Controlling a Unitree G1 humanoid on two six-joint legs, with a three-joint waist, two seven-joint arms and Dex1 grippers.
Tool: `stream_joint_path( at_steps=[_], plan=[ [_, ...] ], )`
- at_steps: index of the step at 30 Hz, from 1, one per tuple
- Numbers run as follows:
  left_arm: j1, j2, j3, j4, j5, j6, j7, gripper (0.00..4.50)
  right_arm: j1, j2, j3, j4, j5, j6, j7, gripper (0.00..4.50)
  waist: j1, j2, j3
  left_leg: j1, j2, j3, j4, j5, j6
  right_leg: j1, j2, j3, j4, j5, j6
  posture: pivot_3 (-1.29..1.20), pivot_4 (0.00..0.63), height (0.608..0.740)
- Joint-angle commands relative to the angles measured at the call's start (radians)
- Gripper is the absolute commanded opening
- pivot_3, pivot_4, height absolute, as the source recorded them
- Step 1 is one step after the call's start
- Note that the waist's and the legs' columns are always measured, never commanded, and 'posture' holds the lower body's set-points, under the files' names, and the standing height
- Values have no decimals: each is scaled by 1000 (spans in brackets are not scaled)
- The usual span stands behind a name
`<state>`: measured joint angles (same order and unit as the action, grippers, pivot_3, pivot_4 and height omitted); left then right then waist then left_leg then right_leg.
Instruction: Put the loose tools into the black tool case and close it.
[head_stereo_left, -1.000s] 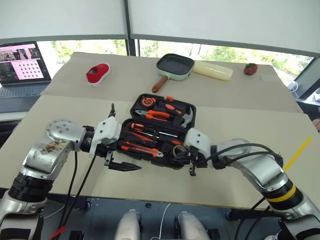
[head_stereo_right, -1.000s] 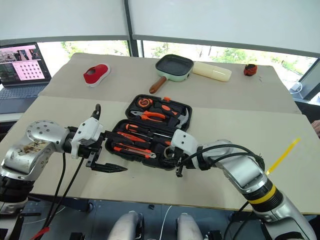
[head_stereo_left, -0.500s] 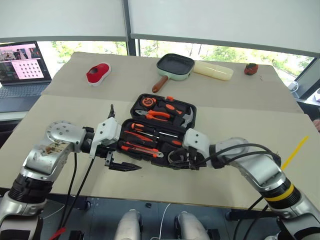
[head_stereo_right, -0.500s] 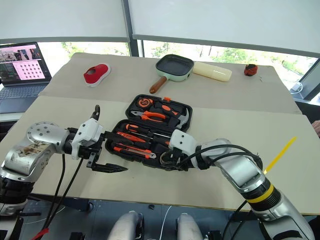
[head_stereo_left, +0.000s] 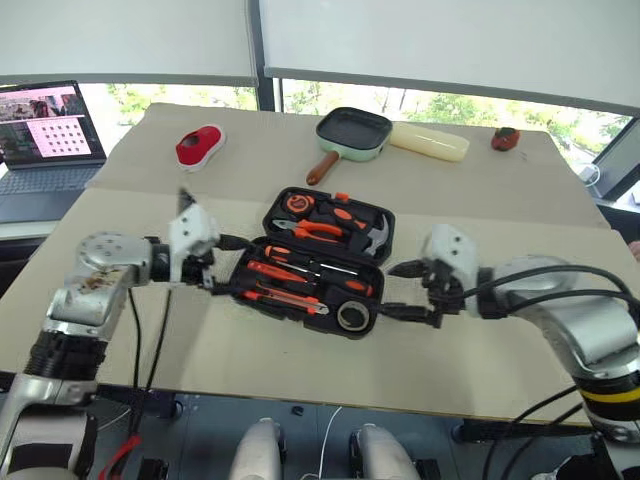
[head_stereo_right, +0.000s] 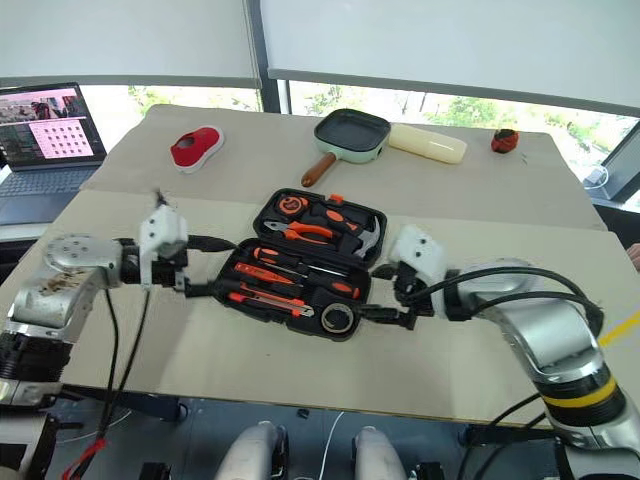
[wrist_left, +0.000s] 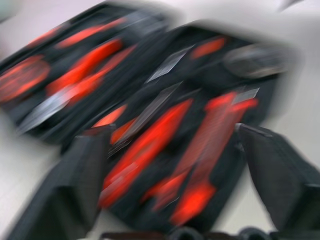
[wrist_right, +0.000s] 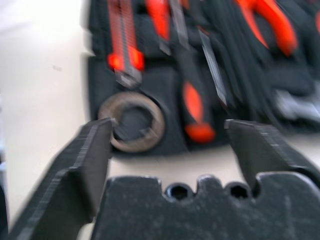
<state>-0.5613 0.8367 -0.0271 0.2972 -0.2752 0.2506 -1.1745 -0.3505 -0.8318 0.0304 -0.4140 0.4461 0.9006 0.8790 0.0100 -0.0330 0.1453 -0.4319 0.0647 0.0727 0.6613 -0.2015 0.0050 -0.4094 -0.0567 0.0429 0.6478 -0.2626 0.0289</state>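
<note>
- Tool case (head_stereo_left: 325, 262) sits wide open in the middle of the table (head_stereo_left: 300, 370), black shell flat, lid half lying on the far side.
- Near half is loaded: two screwdrivers (head_stereo_left: 285, 272) with orange-and-black handles lie side by side in their slots, and the utility knife (head_stereo_left: 288, 299) runs along the near edge.
- Tape roll (head_stereo_left: 350, 316) is down in the near right corner of the case; the right wrist view has it as a grey ring (wrist_right: 132, 122) just beside the small orange screwdriver (wrist_right: 194, 111).
- Far half carries the pliers (head_stereo_left: 318, 230) and the hammer (head_stereo_left: 376, 236).
- Left gripper (head_stereo_right: 200, 268) hangs at the left end of the case, fingers spread and holding nothing; its wrist view looks between the two dark fingers (wrist_left: 70, 195) straight over the orange tools.
- Right gripper (head_stereo_left: 405, 290) is off the right end of the case, just beside it, jaws parted and empty; one finger (wrist_right: 82, 165) frames the tape roll in its own camera.
- Whether either gripper touches the case rim, I cannot tell.
- Farther back on the table: a green pan (head_stereo_left: 351, 133) with a brown handle, a pale yellow block (head_stereo_left: 428, 142) next to it, and a red object (head_stereo_left: 198, 147) off to the left.
- Laptop (head_stereo_left: 45, 135) glows at the far left edge.
</note>
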Motion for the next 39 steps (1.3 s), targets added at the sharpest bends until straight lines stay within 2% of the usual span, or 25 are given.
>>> stream_joint_path(
  at_steps=[1, 4, 8, 14, 19, 22, 27, 34, 39],
  plan=[
    [-67, 13, 5, 132, 87, -112, 49, 2375, 53, 12, -58, 64, -42, -46, -73, 2401, 0, 0, 0, 0, 0, 0, 0, 0, 0, 0, 0, 0, 0, 0, 0, 0, 150, 740],
    [-101, -10, -18, 212, 145, -170, 73, 1248, 60, 28, -45, 83, -51, -66, -86, 1314, 1, 0, 0, 0, 0, 1, 0, 0, 0, -1, -1, 0, 0, 0, 0, 0, 150, 740],
    [-144, -86, -66, 293, 207, -214, 109, 15, 49, 65, -1, 123, -83, -100, -109, 32, 2, 0, 0, 0, -1, 1, 0, 0, 0, 0, -1, 0, 0, 0, 0, 0, 150, 740],
    [-149, -168, -87, 269, 193, -192, 63, 15, 11, 106, 59, 186, -137, -140, -129, 32, 1, -1, 0, -5, -1, 1, 0, 0, 0, -5, 0, 0, 1, 1, 1, 0, 150, 740],
    [-39, -185, -82, 56, 75, -111, -75, 15, -7, 118, 67, 188, -151, -142, -128, 32, 6, -1, 0, -11, -3, 1, 0, 1, -1, -12, -2, 1, 5, 1, 1, 0, 150, 740],
    [38, -163, -69, -111, -10, 12, -129, 15, 24, 90, 48, 132, -115, -134, -75, 32, 4, -1, 0, -14, -3, 1, 1, 1, -1, -13, -3, 1, 4, 2, 2, 0, 150, 740],
    [160, -109, -73, -279, -34, 94, -148, 15, 146, -7, 28, -17, -42, -116, 42, 32, 3, -1, 0, -13, -3, -1, 1, 0, 0, -13, -2, 0, 3, 1, 2, 0, 150, 740],
    [305, -34, -52, -355, -27, 83, -159, 15, 270, -52, 25, -110, -47, -147, 76, 32, -4, -1, 0, -10, -2, -1, 1, 1, -1, -11, -2, 1, 4, 2, 2, 0, 150, 740],
    [366, -2, -17, -371, -33, 81, -147, 15, 300, -35, 27, -69, -110, -178, 20, 32, -11, -1, 0, -9, -1, 0, 1, 1, -1, -12, -1, 1, 6, 1, 1, 0, 150, 740]
  ],
)
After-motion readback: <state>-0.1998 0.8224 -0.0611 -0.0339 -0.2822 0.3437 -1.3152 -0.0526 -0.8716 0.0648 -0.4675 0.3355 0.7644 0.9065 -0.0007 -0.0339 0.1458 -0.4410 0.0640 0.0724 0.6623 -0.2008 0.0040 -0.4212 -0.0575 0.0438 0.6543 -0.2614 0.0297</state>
